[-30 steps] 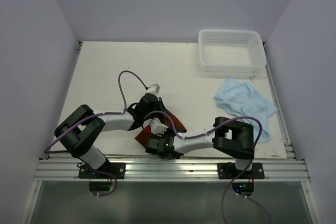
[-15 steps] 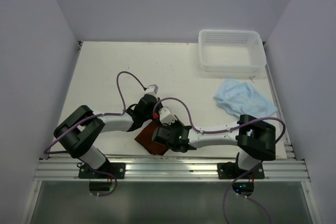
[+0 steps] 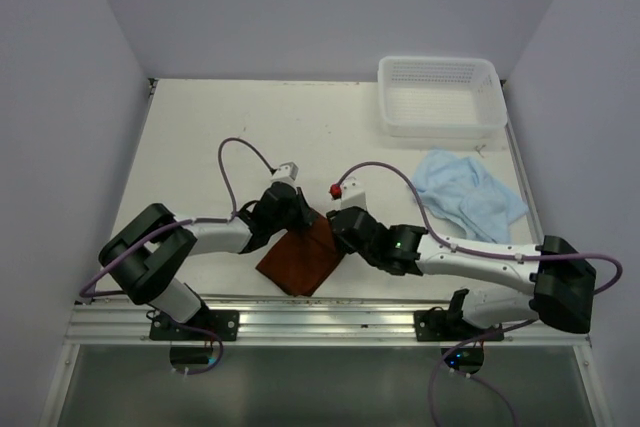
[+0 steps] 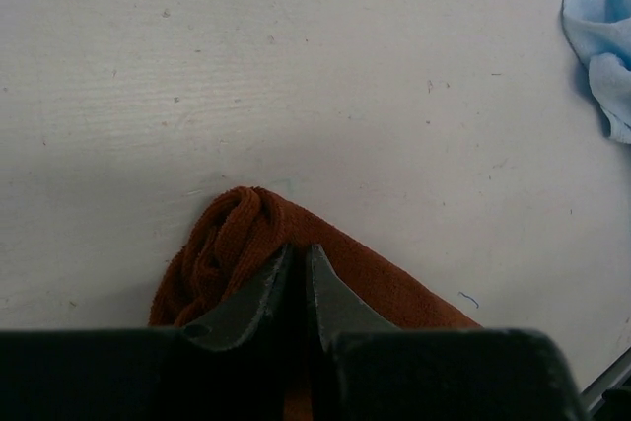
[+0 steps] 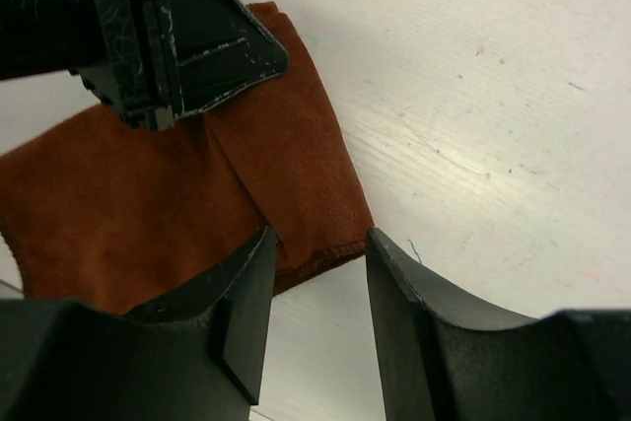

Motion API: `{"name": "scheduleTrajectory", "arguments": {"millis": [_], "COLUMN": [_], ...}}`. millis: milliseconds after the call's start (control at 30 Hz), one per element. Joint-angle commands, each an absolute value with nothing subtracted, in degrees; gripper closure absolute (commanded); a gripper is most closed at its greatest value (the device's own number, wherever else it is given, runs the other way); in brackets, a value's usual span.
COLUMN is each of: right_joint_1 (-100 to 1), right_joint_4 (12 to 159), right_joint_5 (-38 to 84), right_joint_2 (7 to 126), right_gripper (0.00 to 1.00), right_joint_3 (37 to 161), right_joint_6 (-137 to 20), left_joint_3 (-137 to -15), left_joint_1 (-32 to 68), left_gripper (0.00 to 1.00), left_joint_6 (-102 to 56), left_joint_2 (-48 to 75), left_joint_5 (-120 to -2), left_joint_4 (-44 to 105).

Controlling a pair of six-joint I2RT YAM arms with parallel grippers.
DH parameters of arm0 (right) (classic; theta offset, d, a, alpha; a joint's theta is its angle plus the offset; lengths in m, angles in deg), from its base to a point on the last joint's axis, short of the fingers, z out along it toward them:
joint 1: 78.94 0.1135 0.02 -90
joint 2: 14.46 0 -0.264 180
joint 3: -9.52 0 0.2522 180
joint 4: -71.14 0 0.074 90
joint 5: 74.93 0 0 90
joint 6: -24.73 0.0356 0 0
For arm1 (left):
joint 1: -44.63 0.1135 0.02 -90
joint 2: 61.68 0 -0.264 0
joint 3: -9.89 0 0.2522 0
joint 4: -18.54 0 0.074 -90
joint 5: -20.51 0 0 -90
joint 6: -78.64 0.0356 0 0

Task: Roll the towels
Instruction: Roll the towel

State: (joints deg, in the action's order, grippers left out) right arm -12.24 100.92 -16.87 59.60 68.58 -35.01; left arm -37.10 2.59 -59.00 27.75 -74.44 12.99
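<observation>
- My left gripper (image 4: 298, 249) is clenched on the rust towel (image 3: 303, 259). In its wrist view the two fingers stand almost together, with a thin strip of brown cloth pinched in the slit between them.
- Just past those fingertips the cloth bunches into a small ridged hump, and the white table (image 3: 220, 137) shows beyond it.
- My right gripper (image 5: 315, 278) is released. Its jaws stand apart and grip nothing.
- Through the gap between the right jaws I see the rust towel's folded edge and the table beside it. I cannot tell whether those fingers touch the cloth or the table.
- The rust towel lies flat on the table close to its near edge, about midway between my two arms. From above it sits as a diamond.
- In the right wrist view one flap is folded over the rest of the cloth. A crease runs from the left gripper's tip down toward the towel's edge.
- From above, the left gripper reaches in from the left to the towel's far corner. The right gripper reaches in from the right to the towel's right side, so the two sit near each other.
- The light blue towel (image 3: 465, 197) lies crumpled on the right of the table, well apart from the rust towel and from both grippers.
- A white mesh basket (image 3: 440, 125) stands in the far right corner, with the blue towel just on its near side.
</observation>
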Motion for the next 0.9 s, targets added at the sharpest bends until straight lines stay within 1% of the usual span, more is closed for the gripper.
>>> {"name": "scheduleTrajectory", "arguments": {"millis": [0, 200, 333, 667, 867], "right_joint_1": [-18.3, -27.1, -29.2, -30.1, -30.0], "right_joint_4": [94.3, 90.9, 89.0, 86.1, 83.2], "right_joint_5": [-3.1, 10.8, 14.8, 16.7, 15.3], "right_joint_2": [57.1, 60.1, 64.0, 71.5, 72.7], "right_gripper": [0.54, 0.56, 0.54, 0.48, 0.47], "right_joint_3": [66.6, 66.4, 67.3, 67.5, 64.0], "right_joint_6": [-33.0, -32.7, -33.9, -37.3, -36.9], "left_joint_3": [-35.6, -35.2, -35.3, -35.1, -34.5], "left_joint_1": [2.7, 2.5, 2.5, 2.2, 2.1], "left_gripper": [0.86, 0.86, 0.86, 0.86, 0.86], "left_joint_6": [-59.5, -59.6, -59.4, -59.4, -59.5], "left_joint_2": [26.9, 26.1, 25.9, 25.7, 25.7], "left_joint_5": [-76.8, -76.9, -76.6, -76.7, -76.8], "left_joint_4": [13.1, 13.1, 13.3, 13.2, 13.0]}}
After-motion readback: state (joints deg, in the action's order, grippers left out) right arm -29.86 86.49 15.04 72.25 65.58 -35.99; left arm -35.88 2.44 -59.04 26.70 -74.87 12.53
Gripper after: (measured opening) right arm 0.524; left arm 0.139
